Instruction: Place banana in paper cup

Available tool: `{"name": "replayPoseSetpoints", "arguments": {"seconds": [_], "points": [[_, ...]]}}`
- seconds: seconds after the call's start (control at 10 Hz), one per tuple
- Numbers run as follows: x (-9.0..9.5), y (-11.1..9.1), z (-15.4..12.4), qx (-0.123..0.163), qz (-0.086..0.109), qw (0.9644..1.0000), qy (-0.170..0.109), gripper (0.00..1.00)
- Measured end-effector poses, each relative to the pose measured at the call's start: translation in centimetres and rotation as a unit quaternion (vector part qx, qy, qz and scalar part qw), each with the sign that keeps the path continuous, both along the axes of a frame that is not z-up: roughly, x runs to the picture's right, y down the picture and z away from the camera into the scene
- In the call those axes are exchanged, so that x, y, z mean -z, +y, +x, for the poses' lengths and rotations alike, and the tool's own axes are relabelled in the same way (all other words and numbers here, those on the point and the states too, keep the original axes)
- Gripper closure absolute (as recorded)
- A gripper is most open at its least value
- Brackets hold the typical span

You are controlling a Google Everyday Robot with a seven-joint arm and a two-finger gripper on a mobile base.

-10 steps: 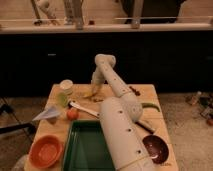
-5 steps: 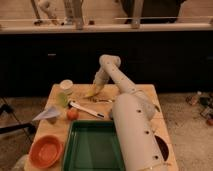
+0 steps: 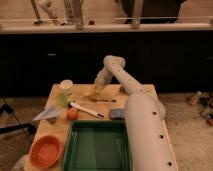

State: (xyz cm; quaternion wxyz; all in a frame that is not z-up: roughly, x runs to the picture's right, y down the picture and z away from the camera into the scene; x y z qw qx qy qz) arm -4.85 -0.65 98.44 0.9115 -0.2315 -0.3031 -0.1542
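Kitchen-like test setting, probably a break area. A small wooden worktop [image 3: 56, 131] carries tableware: an orange bowl [image 3: 45, 142] at near left, a green tray [image 3: 97, 147] beside it, a white-handled utensil [image 3: 86, 109] and a paper cup [image 3: 66, 85] at far left. Behind stands a long dark counter [image 3: 50, 60] with a pale ledge on top; the floor [image 3: 190, 130] is speckled. The white arm [image 3: 145, 130] reaches across, its closed gripper [image 3: 96, 89] low over the worktop's far edge.

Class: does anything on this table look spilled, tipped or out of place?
Nothing stands out. The paper cup stands upright, the banana is apart from it, and the end effector has the banana at its tip.
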Motion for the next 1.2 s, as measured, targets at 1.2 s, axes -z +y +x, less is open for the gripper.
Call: {"name": "replayPoseSetpoints", "arguments": {"seconds": [1.2], "points": [[5.8,-2.5,-2.5,-0.050,0.149,0.9861,-0.056,1.00]]}}
